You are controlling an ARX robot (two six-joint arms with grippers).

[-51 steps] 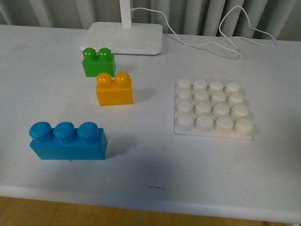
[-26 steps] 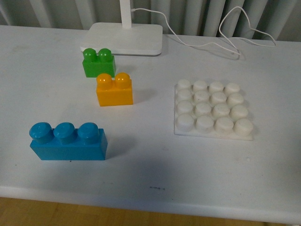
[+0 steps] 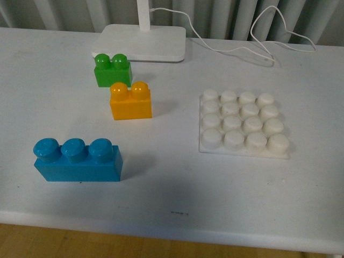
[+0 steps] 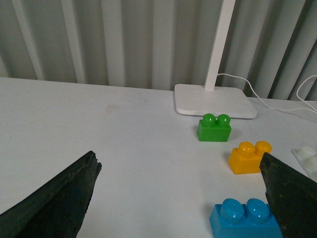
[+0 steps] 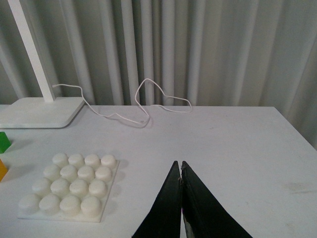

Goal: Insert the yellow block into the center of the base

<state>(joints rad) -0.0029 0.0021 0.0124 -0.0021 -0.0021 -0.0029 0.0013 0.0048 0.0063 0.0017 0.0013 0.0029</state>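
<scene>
Sitting upright on the white table (image 3: 177, 188), the yellow block (image 3: 130, 102) is resting just in front of the green brick (image 3: 113, 71), apart from the base (image 3: 243, 127) lying to its right. The left gripper (image 4: 179, 158) is hovering with fingers spread wide. The right gripper (image 5: 181, 166) is hanging with fingertips pressed together, near the base.

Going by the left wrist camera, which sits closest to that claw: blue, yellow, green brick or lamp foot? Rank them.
1. blue block, just ahead of the left gripper.
2. yellow block, behind it.
3. green block, farther back.
4. lamp foot, farthest back.
</scene>
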